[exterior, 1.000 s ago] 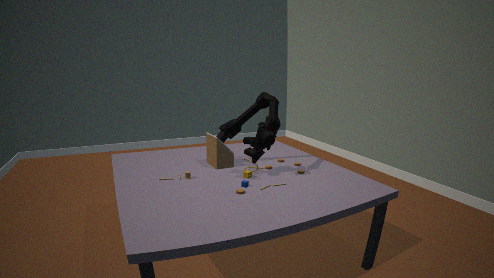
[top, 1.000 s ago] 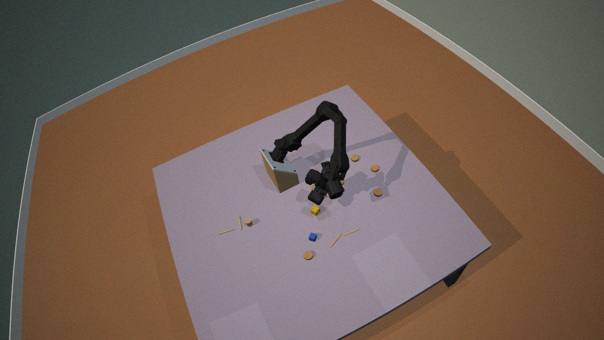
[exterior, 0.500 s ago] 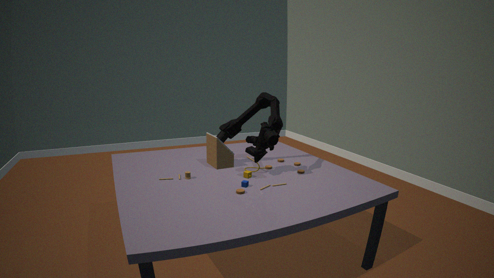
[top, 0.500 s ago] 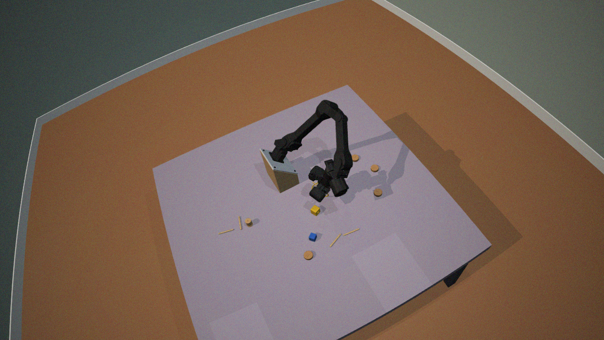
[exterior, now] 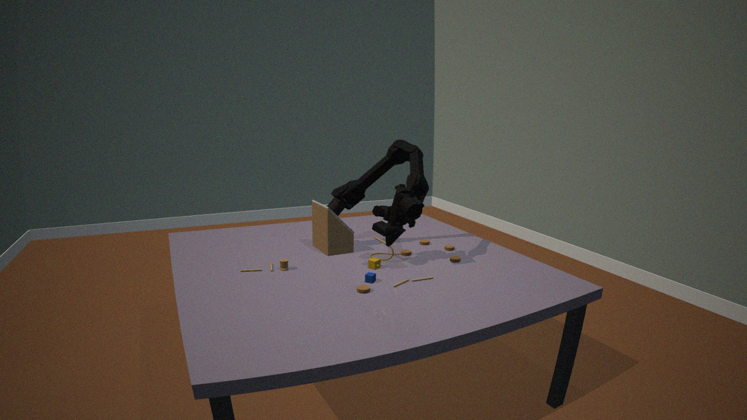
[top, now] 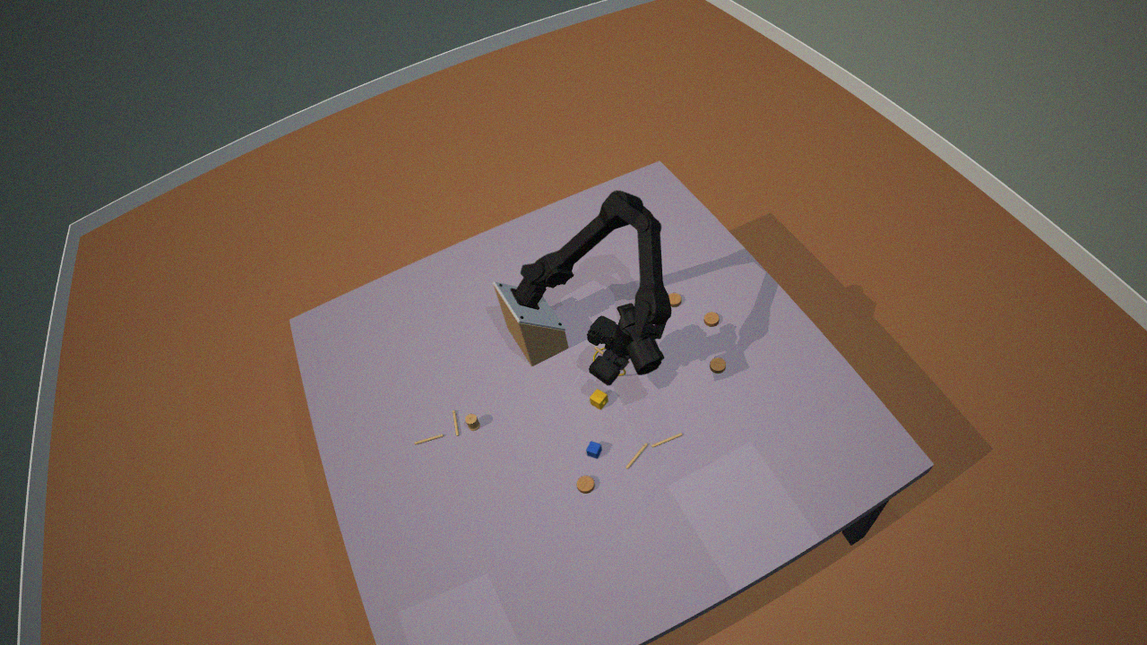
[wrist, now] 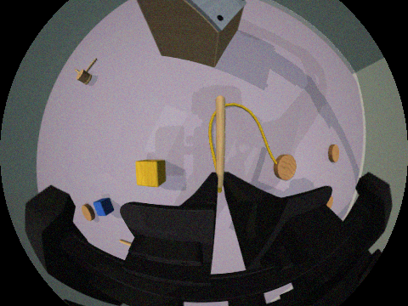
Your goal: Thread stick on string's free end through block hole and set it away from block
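My gripper is shut on the string's wooden stick, near its string end. The stick is above the table and points ahead of the fingers in the wrist view. The yellow string hangs from it in a loop and runs to a round wooden button on the table. The yellow block stands on the table, left of the stick in the wrist view. A small hole seems to show in one side in the exterior view. The stick is outside the block.
The wedge-shaped arm stand is near the stick. A blue cube, a wooden cylinder, several loose sticks and several other round discs lie around the table.
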`<action>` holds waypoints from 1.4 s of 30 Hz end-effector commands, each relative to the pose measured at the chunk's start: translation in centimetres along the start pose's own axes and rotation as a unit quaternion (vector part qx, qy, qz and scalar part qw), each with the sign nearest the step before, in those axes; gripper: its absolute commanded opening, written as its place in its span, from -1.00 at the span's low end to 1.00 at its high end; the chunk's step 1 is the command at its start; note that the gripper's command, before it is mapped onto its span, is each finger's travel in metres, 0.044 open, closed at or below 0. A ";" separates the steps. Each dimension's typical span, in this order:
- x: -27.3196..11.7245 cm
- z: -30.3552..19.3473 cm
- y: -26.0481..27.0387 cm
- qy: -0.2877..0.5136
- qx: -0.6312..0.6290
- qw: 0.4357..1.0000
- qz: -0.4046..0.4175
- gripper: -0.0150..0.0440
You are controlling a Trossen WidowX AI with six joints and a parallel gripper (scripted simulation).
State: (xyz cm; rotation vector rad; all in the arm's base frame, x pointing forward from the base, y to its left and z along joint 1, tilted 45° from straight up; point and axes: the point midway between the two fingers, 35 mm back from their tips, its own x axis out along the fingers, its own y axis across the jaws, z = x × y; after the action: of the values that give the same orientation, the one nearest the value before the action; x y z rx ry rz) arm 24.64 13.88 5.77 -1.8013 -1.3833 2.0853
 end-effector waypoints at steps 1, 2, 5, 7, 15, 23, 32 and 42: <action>-0.1 -0.7 0.2 0.005 0.001 1.000 -0.002 -0.49; -0.1 -0.8 0.2 0.006 0.001 1.000 -0.002 -0.49; -0.2 -1.1 0.3 0.008 0.002 1.000 -0.001 -0.49; -0.3 -1.4 0.4 0.010 0.002 1.000 -0.001 -0.49; -0.6 -2.3 0.6 0.017 0.001 1.000 0.000 -0.49; -0.9 -3.3 0.8 0.025 0.001 1.000 0.001 -0.49; -1.3 -4.3 1.1 0.033 0.002 0.999 0.002 -0.49; -1.6 -5.5 1.3 0.042 0.003 0.999 0.003 -0.49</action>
State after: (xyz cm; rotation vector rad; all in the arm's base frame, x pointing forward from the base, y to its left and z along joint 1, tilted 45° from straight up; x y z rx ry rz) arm 29.75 15.12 6.70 -1.8727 -1.3579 1.9997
